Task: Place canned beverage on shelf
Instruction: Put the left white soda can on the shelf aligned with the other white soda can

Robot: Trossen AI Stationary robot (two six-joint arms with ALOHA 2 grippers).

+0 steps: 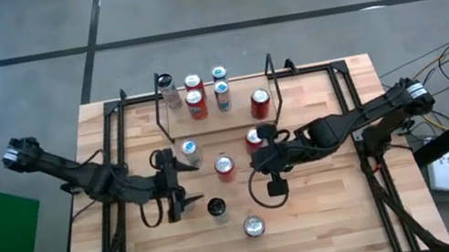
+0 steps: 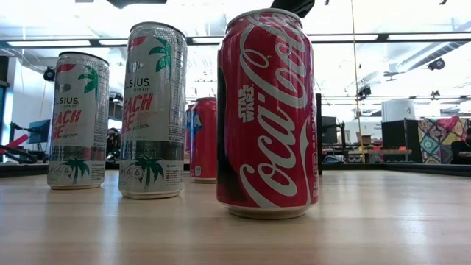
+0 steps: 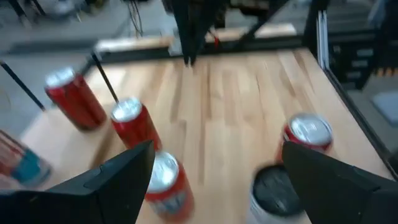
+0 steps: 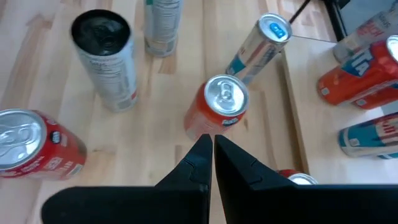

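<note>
The shelf (image 1: 240, 119), thin black rods with a light wooden floor, stands at the table's far middle and holds several upright cans. Loose cans stand on the table in front of it: a red can (image 1: 224, 165), a blue-topped can (image 1: 190, 151), a red can (image 1: 253, 137), a black-topped can (image 1: 217, 207) and a Coca-Cola can (image 1: 253, 226). My right gripper (image 4: 211, 144) is shut, pointing at the red can (image 4: 222, 106) from the table's right. My left gripper (image 3: 217, 180) is open and empty to the left of these cans. My right gripper's shut fingertips (image 4: 202, 146) are well above the height of the red can's top, slanting down from the table's right. They do not touch it. The can stands upright on the table.
Larger black side frames (image 1: 112, 146) run along the table's left and right. In the low view the Coca-Cola can (image 2: 268, 110) is nearest, with two Celsius cans (image 2: 154, 110) to its left. One Celsius can (image 4: 161, 22) stands beyond the black-topped can (image 4: 102, 53).
</note>
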